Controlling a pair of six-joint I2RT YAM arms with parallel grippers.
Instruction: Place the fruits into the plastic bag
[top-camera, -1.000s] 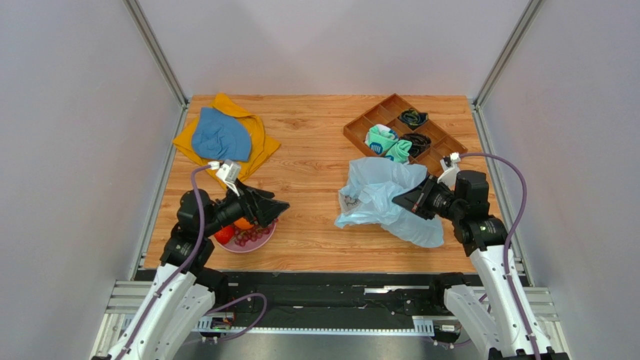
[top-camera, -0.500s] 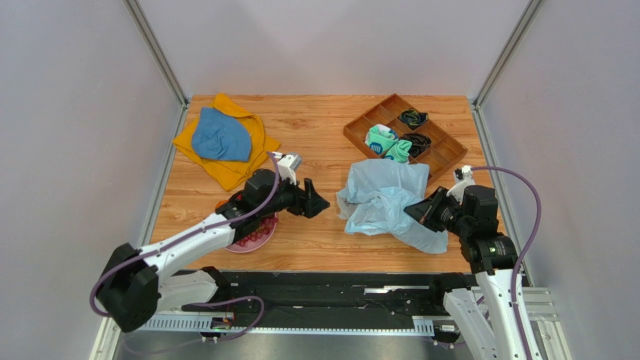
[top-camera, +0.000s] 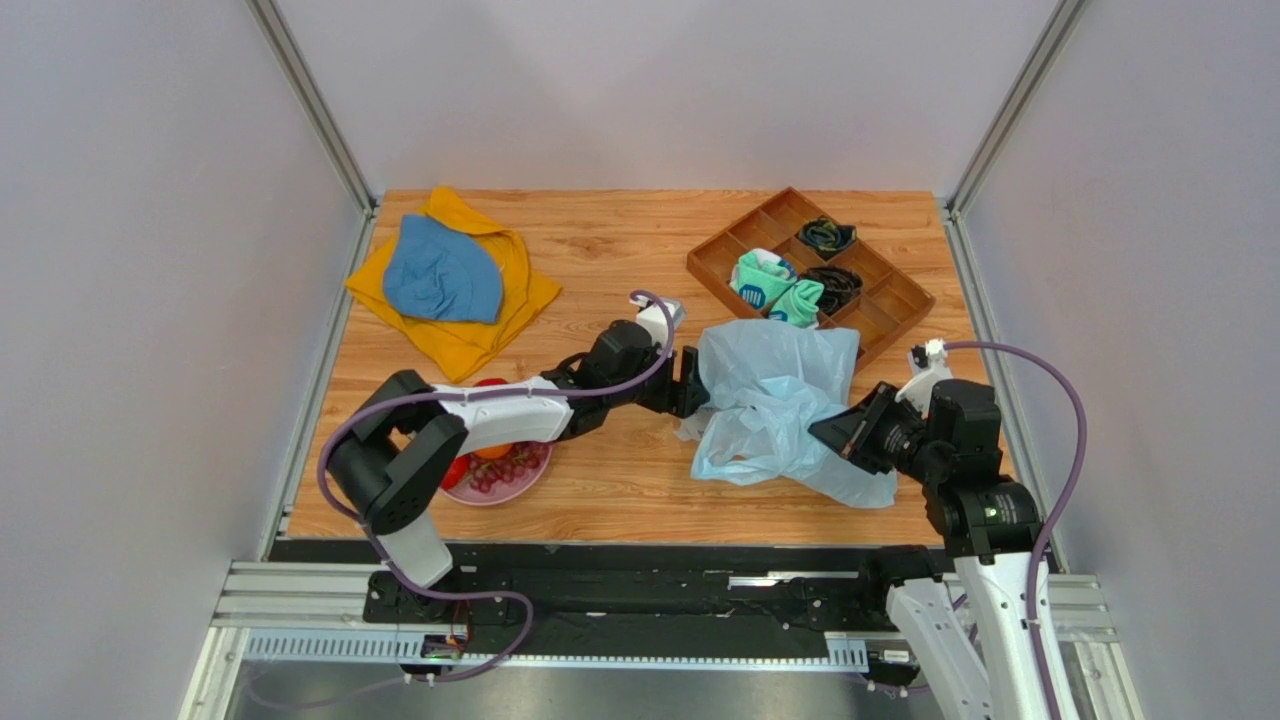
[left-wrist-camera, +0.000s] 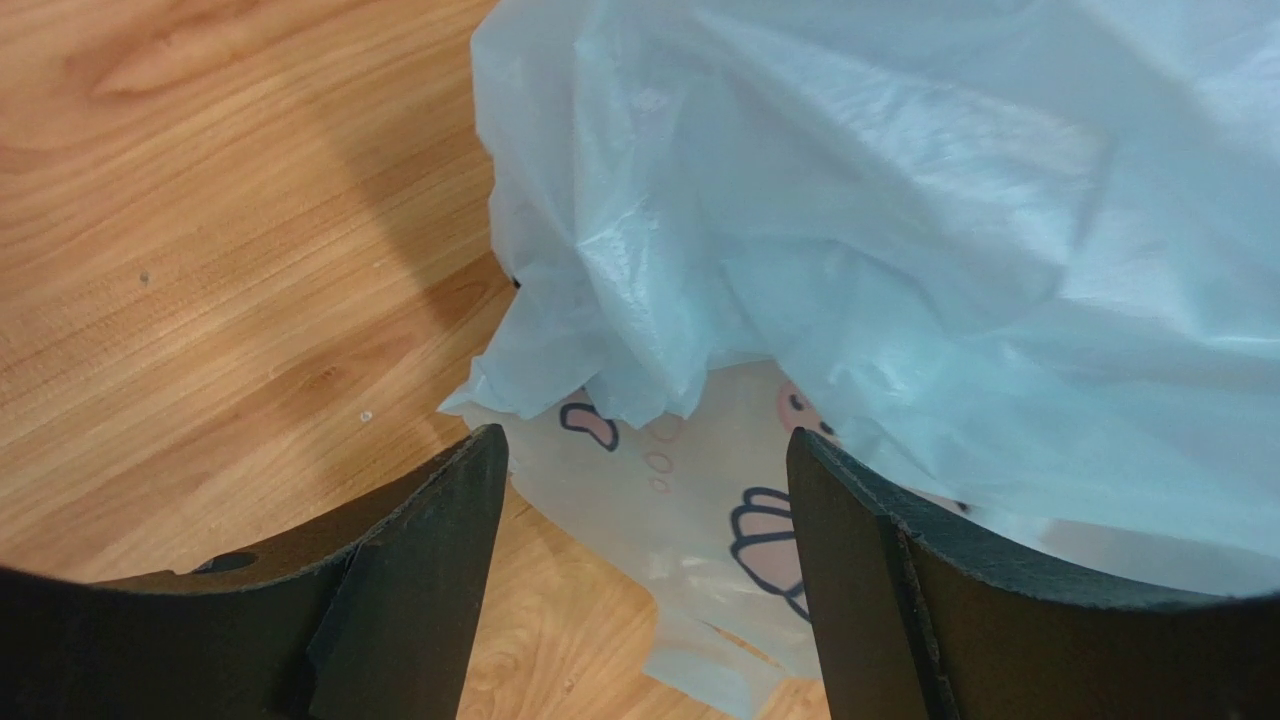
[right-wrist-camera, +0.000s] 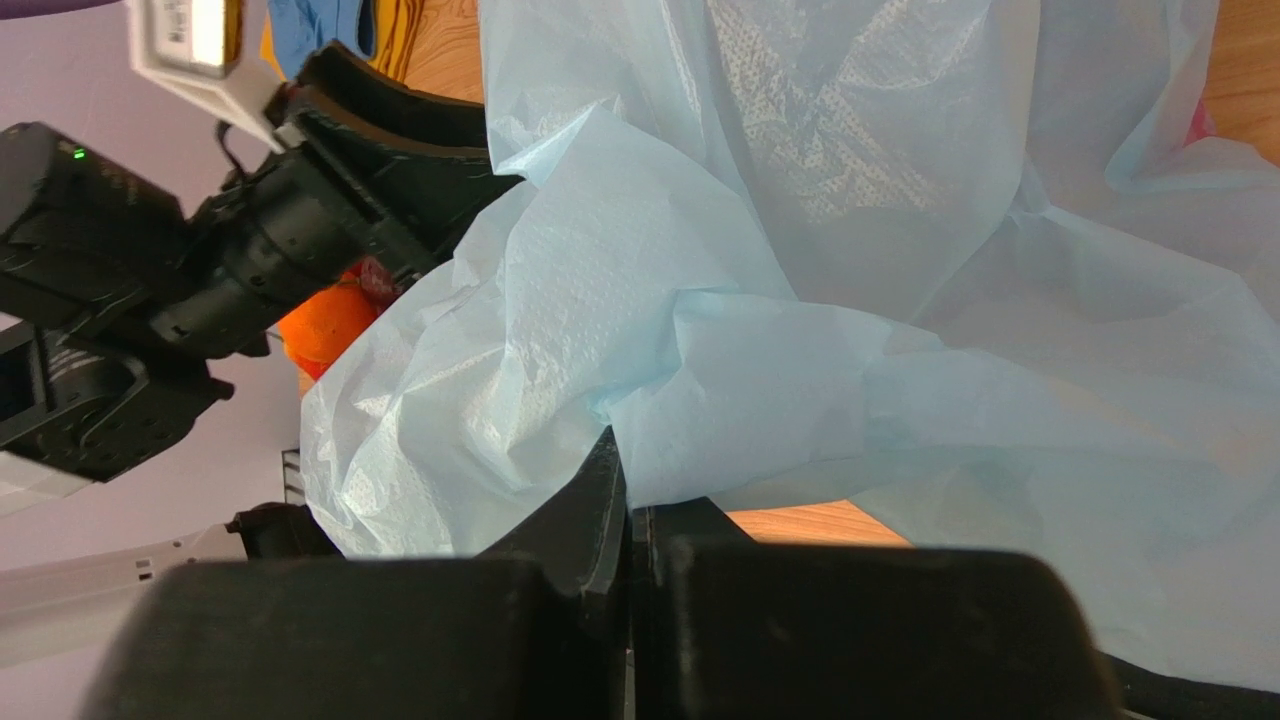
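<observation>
The pale blue plastic bag (top-camera: 774, 405) lies crumpled on the table right of centre; its cartoon print shows in the left wrist view (left-wrist-camera: 902, 300). My right gripper (top-camera: 845, 435) is shut on the bag's right side, the film pinched between the jaws in the right wrist view (right-wrist-camera: 625, 465). My left gripper (top-camera: 694, 386) is open and empty at the bag's left edge, its jaws either side of a printed flap (left-wrist-camera: 706, 495). An orange (top-camera: 489, 447), a red apple (top-camera: 446, 471) and grapes (top-camera: 493, 473) sit on the pink plate (top-camera: 529, 471), partly hidden by the left arm. The plum is hidden.
A blue cloth (top-camera: 439, 272) on a yellow cloth (top-camera: 519, 293) lies at the back left. A brown compartment tray (top-camera: 887, 300) with small items stands at the back right, just behind the bag. The left arm stretches across the table's middle.
My left gripper has swung from over the plate rightward across the table to the bag's left edge. My right gripper has pulled the bag slightly right and nearer.
</observation>
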